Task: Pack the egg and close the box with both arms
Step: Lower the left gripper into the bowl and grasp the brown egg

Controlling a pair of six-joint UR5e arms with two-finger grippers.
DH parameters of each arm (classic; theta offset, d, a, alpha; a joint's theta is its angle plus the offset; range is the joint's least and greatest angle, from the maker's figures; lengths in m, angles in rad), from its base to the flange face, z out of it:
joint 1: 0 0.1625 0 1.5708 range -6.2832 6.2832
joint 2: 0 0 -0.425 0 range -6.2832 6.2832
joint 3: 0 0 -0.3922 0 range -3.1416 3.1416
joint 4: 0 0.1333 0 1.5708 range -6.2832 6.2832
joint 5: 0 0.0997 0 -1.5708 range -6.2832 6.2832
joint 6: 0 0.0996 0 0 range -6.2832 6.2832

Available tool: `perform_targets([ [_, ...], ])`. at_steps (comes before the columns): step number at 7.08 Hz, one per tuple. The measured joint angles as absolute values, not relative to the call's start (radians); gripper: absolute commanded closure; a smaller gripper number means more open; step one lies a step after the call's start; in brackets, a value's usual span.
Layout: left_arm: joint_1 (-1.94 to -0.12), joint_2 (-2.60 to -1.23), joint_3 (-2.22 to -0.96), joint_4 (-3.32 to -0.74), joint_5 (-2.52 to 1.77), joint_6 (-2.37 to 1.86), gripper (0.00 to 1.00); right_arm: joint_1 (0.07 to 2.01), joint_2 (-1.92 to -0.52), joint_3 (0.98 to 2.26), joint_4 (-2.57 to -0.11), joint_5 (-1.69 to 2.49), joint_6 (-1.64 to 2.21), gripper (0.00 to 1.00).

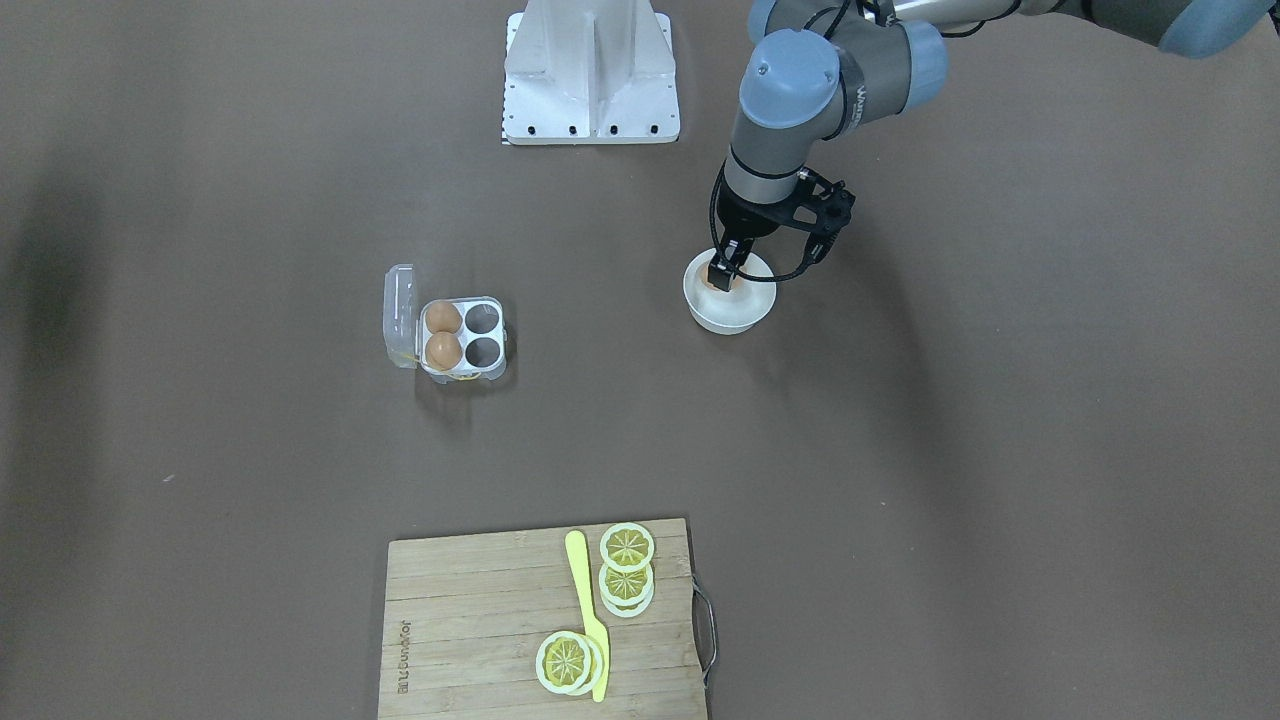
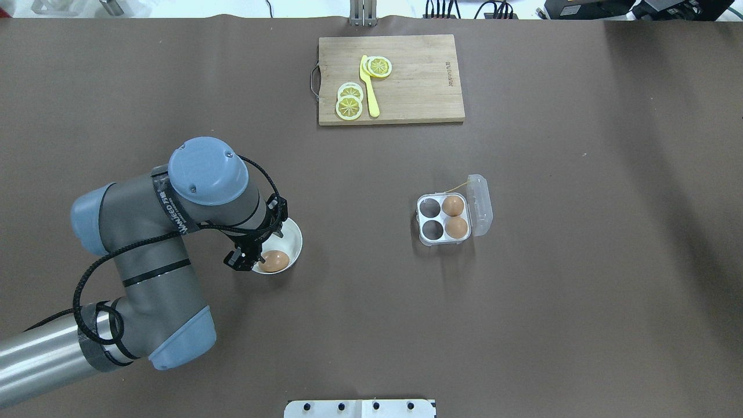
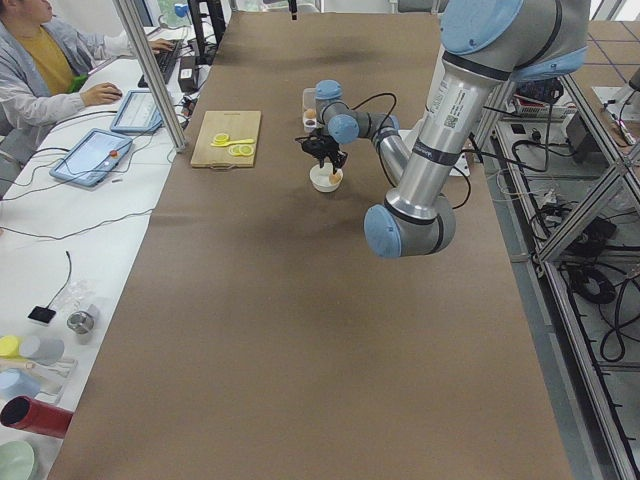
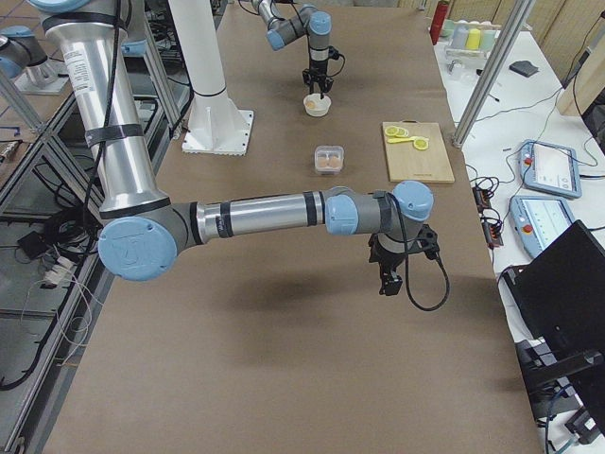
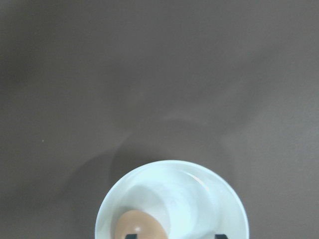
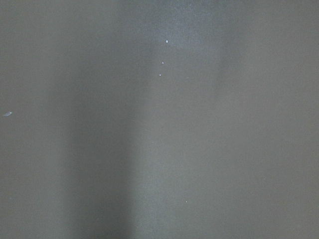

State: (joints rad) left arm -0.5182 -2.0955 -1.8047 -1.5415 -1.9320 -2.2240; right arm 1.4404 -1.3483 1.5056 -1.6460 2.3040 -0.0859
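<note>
A tan-brown egg (image 2: pixel 274 260) lies in a round white bowl (image 2: pixel 297 241). My left gripper (image 2: pixel 266 249) reaches down into the bowl. In the left wrist view its two tips (image 5: pixel 177 236) stand wide apart, one just in front of the egg (image 5: pixel 139 223), so it is open. The clear four-cell box (image 2: pixel 432 219) stands apart with its lid (image 2: pixel 480 204) swung open. It holds two eggs (image 2: pixel 453 205) (image 2: pixel 456 227), and the two cells on the bowl's side are empty. My right gripper (image 4: pixel 388 279) hangs over bare table far from both, and I cannot tell whether it is open or shut.
A wooden cutting board (image 2: pixel 418 87) with yellow citrus slices (image 2: pixel 350 104) and a yellow knife (image 2: pixel 368 87) lies at the table's far side. The white base bracket (image 1: pixel 592 75) stands at the robot's edge. Brown table surface lies between bowl and box.
</note>
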Motion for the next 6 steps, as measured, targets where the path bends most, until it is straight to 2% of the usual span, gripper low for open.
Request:
perform_targets([
  [6, -0.506, -2.098, -1.775, -1.548, -1.908, -2.235, 0.36, 1.44, -1.349, 1.505, -1.646, 2.304, -0.086, 0.0],
])
